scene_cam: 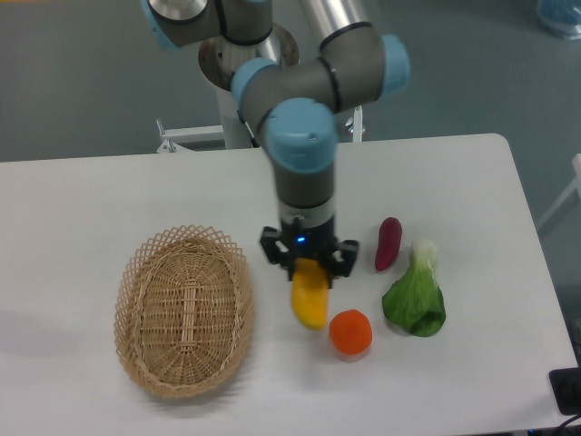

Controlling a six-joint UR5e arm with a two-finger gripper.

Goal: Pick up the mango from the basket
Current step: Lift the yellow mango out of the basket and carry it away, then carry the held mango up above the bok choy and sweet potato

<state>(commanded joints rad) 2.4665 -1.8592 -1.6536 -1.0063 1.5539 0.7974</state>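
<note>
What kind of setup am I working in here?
Likely a lab test bench: a white table on a grey floor, the gripper holding a mango, beside a wicker basket and loose produce.
</note>
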